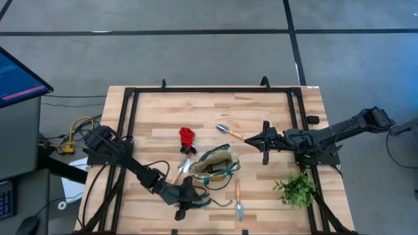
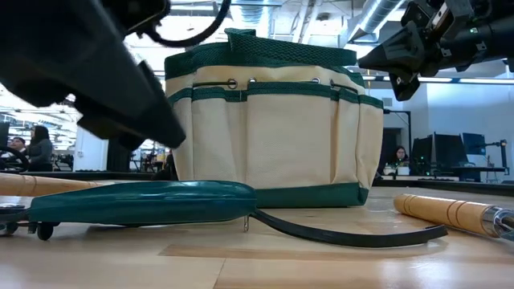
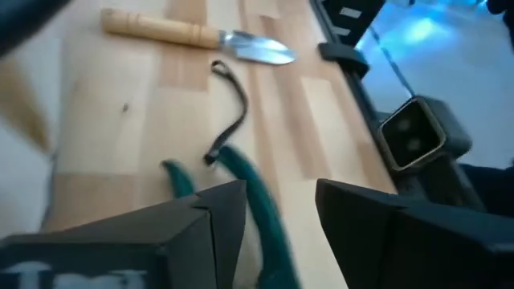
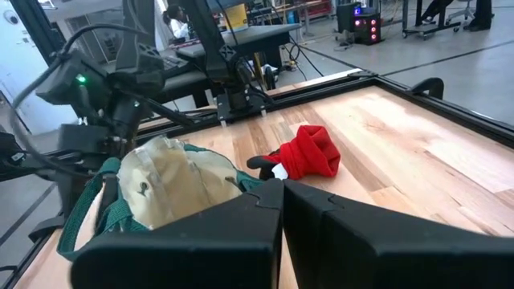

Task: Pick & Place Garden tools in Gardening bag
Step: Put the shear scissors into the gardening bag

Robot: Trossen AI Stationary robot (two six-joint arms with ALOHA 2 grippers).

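The tan gardening bag (image 1: 219,166) with green trim stands upright at the table's middle. Teal-handled pruners (image 3: 255,189) with a black strap (image 3: 233,112) lie on the table near the front edge. My left gripper (image 3: 281,193) is open low over them, one teal handle between its fingers. A wooden-handled trowel (image 1: 238,199) lies to the right of the pruners. A second trowel (image 1: 228,130) and a red item (image 1: 187,138) lie beyond the bag, and another tool (image 1: 181,170) lies at the bag's left. My right gripper (image 1: 250,139) hangs shut, right of the bag. My left gripper comes slanting down from the table's left, its open fingers (image 3: 217,213) on either side of one teal handle of the pruners (image 3: 241,164). I cannot tell whether they touch it. The pruners lie flat on the table.
A leafy green plant sprig (image 1: 297,189) lies at the table's right front. A black frame (image 1: 127,117) runs around the table's edges. There is bare wood at the far left and far right of the tabletop.
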